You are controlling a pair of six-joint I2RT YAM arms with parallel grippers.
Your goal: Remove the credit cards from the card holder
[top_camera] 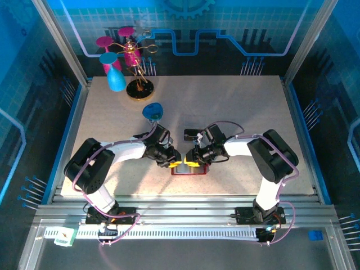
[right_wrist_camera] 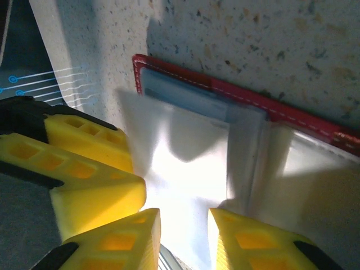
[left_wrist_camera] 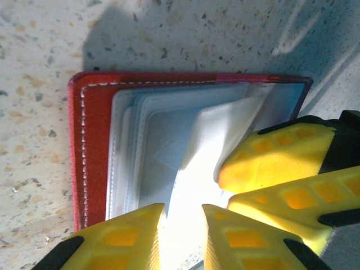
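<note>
left gripper (left_wrist_camera: pixel 183 211) yellow fingers right at the lens on the left wrist cam: jaws a bit apart, a pale clear sleeve (left_wrist_camera: pixel 222 126) runs up between them, can't tell if it's pinched or just straddled

card holder (left_wrist_camera: pixel 94 152) lies open and flat on the speckled table (top_camera: pixel 236 112), red cover with white stitching on the left and layered sleeves fanned across it

right gripper (left_wrist_camera: pixel 226 188) comes in from the right of that view, tips at the same lifted flap

right wrist cam: its own fingers sit apart at the bottom with the bright sleeve between them, grip or no grip, can't tell either

bluish-grey area near the holder's upper-left corner reads as clear plastic sleeve; can't make out any credit cards

top cam, left to right: gold stand (top_camera: pixel 139 90) with magenta and blue goblets at back left, a blue goblet (top_camera: pixel 152 111) on the table just behind the left arm, then both grippers meeting tip to tip over the holder, near the front edge, mid-table
</note>
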